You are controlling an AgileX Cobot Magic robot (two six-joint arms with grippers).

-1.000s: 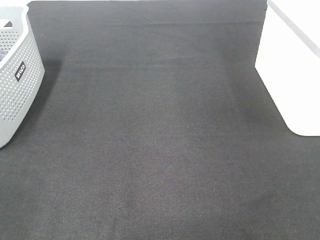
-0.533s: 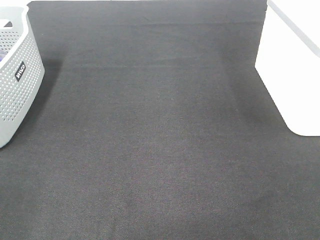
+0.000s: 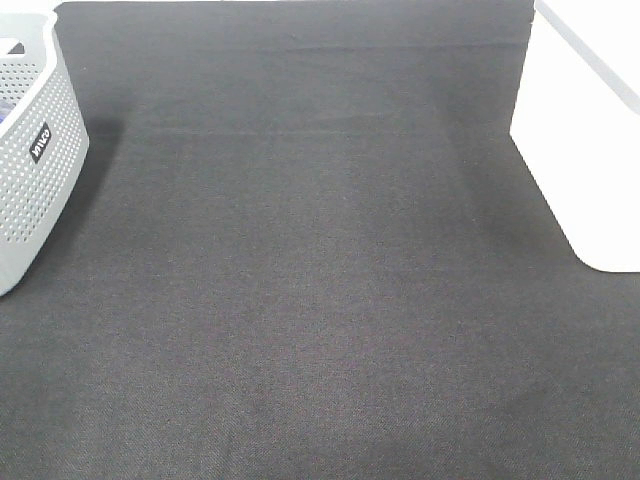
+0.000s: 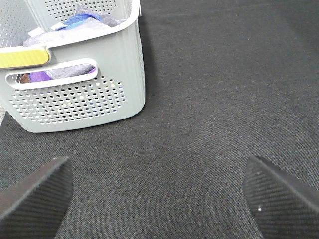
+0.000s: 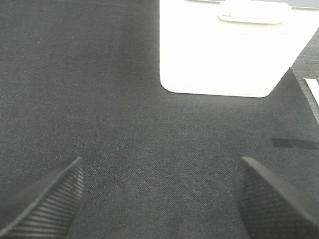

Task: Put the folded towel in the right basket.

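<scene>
Across the dark woven tabletop (image 3: 320, 300) no reddish-brown folded towel showed in any view; its whereabouts could not be told. Well apart stood the large white plastic right basket (image 3: 590, 130) and the grey perforated basket (image 3: 30, 160), the latter holding blue and purple cloths (image 4: 75, 22). Both the left gripper (image 4: 159, 194) and the right gripper (image 5: 159, 194) hovered spread wide, holding nothing. Terry cloth would likely be light, soft and limp; pinching a folded edge through all layers seemed wisest.

White right basket (image 3: 585, 140) — upright, far right
</scene>
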